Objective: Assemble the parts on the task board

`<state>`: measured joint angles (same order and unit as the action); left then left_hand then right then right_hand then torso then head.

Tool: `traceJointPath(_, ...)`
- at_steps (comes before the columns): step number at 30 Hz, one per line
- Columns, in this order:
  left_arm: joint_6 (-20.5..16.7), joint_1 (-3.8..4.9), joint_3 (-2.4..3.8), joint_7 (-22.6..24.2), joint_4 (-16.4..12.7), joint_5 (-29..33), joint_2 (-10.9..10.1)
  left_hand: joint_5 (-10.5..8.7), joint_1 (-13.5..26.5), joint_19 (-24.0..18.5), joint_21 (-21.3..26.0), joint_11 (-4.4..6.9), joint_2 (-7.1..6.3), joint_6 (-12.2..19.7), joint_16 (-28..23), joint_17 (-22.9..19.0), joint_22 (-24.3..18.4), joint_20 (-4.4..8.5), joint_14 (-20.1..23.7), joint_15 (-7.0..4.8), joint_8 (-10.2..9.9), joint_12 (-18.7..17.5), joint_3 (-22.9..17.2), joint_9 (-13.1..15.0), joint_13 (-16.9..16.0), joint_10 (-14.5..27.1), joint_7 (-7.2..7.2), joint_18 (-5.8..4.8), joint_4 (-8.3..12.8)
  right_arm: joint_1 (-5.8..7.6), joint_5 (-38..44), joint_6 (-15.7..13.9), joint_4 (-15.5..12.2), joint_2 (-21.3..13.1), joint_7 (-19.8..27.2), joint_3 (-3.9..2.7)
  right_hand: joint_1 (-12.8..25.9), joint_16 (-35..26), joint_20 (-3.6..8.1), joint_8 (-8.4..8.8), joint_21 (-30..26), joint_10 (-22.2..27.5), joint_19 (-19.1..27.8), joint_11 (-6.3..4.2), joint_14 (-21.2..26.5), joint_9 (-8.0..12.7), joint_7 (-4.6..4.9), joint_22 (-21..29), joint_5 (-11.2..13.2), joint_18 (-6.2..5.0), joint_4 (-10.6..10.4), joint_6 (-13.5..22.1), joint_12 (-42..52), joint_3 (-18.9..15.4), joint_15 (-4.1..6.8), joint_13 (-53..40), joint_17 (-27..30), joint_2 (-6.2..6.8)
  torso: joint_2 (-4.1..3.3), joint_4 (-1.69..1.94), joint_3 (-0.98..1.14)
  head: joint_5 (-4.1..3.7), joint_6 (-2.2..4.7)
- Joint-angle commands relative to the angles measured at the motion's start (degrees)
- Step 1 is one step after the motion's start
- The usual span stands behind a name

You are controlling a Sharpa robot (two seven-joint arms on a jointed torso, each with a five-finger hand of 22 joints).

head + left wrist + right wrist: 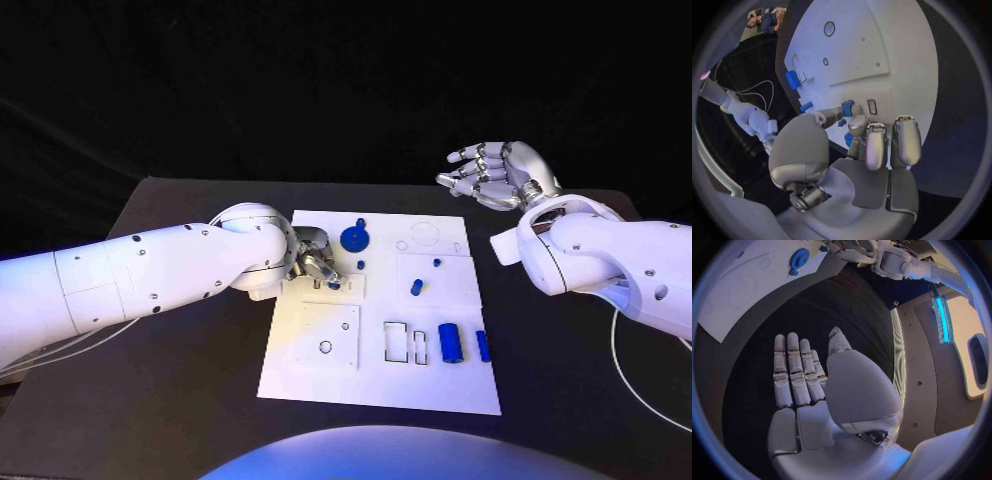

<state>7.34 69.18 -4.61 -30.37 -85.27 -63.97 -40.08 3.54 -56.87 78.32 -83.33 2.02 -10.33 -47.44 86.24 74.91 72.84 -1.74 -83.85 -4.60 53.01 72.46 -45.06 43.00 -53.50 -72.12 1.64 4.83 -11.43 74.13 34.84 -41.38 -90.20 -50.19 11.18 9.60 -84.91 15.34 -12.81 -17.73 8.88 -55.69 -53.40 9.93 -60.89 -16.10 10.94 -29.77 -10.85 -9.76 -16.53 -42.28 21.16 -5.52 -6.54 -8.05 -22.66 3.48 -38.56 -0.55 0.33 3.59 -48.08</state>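
The white task board (378, 385) lies in the middle of the black table. My left hand (313, 266) is low over its left side, and its thumb and a finger pinch a small blue part (847, 107). A blue gear (355, 238) stands on the board just beyond that hand. Small blue pieces (415, 287) lie near the board's middle. A blue cylinder (451, 343) and a second blue part (482, 346) lie at the near right. My right hand (498, 172) is raised beyond the board's far right corner, fingers stretched out, holding nothing.
Cut-out slots (395, 342) and a square inset plate (330, 335) mark the board's near half, and round outlines (427, 236) its far right. Bare black table (173, 390) surrounds the board. In the right wrist view the gear (799, 259) and my left hand (856, 251) show.
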Motion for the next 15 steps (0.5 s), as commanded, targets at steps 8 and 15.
traceJointPath(8, 1.78, -0.19, -0.15, -0.04, 0.27, 0.36, 0.28, -0.22, 1.53, 0.45, -0.19, -0.14, 0.16, -0.47, 0.31, 8.16, 0.12, 0.03, -4.3, -0.36, -0.48, 0.2, 2.78, 0.16, -0.12, -0.47, 0.29, -1.14, -1.69, -0.03, 0.2, 0.29, -0.05, 0.01, 0.58, -0.01, 1.11, -0.96, -0.43, -0.41, -0.75, -0.28, 0.21, 0.02, 0.22, 0.26, 3.03, 0.56, 0.09, -0.58, -0.04, -0.34, -0.21, -0.65, -0.43, 0.64, 0.28, 0.48, 0.04, 0.0, 0.02, 0.0, -0.01)
traceJointPath(15, 1.78, -0.19, -0.15, -0.05, 0.42, 0.36, 0.28, -0.21, 2.68, 0.47, -0.16, -0.23, -0.37, -0.69, 0.3, 8.16, 0.15, 0.0, -4.3, -0.27, -0.67, 0.19, 5.81, 0.31, -0.13, -0.42, 0.39, -1.15, -3.67, -0.03, 0.15, 0.29, -0.04, 0.0, 0.69, -0.01, 2.0, -2.26, -0.84, -0.52, -2.05, -0.15, 1.5, 0.22, 0.58, 0.63, 3.18, 1.81, 0.04, -0.5, 0.0, -0.35, -0.21, -0.91, -0.78, 1.78, 0.74, 0.77, 0.04, 0.02, 0.0, -0.03, 0.03)
